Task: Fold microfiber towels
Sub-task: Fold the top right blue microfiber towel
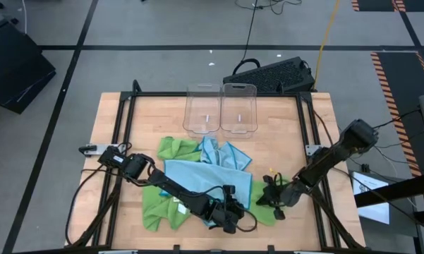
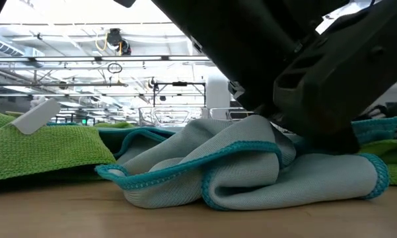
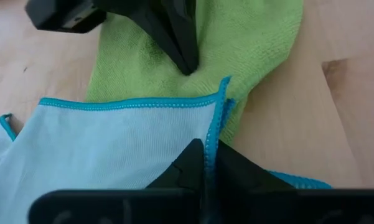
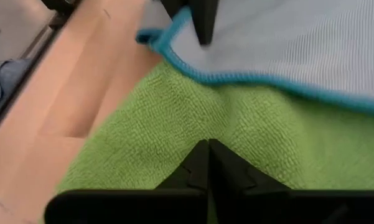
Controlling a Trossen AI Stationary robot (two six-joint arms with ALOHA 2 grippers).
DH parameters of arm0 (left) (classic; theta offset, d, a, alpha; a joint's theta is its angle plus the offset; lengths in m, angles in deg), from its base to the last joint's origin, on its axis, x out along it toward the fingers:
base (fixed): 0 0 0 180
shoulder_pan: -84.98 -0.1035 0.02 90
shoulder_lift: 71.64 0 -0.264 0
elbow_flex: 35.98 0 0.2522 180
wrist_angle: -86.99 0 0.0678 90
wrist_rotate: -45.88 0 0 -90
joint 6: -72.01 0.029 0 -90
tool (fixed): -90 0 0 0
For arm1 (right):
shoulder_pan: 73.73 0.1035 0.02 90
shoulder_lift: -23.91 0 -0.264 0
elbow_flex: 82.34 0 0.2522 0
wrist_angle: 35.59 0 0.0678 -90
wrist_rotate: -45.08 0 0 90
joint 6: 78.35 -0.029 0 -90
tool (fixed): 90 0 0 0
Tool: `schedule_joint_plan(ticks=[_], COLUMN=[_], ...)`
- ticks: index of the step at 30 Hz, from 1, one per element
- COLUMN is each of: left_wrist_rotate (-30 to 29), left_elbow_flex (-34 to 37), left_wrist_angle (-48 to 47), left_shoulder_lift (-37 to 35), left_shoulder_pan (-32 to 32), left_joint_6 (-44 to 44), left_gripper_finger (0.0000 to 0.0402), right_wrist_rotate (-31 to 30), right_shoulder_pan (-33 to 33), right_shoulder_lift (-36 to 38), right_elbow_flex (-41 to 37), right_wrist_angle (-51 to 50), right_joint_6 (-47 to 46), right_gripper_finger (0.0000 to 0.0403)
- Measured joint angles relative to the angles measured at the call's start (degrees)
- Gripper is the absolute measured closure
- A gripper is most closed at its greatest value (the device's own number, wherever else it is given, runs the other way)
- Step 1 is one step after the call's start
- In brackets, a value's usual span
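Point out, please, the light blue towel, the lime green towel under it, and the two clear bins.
light blue towel (image 3: 118,143): left wrist view, flat middle.
lime green towel (image 4: 174,124): right wrist view, bare pile.
clear bins (image 1: 221,109): high view, adjoining walls.

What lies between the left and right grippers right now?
In the high view, the light blue towel's corner and then lime green microfiber towel span the gap between the left gripper and the right gripper.

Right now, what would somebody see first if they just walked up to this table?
A heap of light blue and lime green towels in the middle of the table. The left gripper pinches the blue towel's corner; the right gripper is shut on a green towel. Two clear bins stand behind.
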Motion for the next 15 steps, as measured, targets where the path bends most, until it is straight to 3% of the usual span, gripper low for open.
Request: schedule_joint_plan(ticks=[8, 15], left_wrist_rotate=[-0.26, -1.53], left_elbow_flex=[0.00, -0.02], left_wrist_angle=[0.03, -0.37], left_shoulder_lift=[0.00, -1.66], left_shoulder_pan=[-0.02, 0.14], left_joint_6=[-0.91, -0.23], left_gripper_finger=[0.0336, 0.0364], right_wrist_rotate=[2.09, 3.61], right_shoulder_pan=[0.00, 0.00], right_shoulder_lift=[-0.28, -0.25], right_elbow_flex=[0.06, 0.11], right_wrist_angle=[-0.52, -1.59], right_joint_6=[-0.12, -0.12], right_gripper_finger=[0.0402, 0.0402])
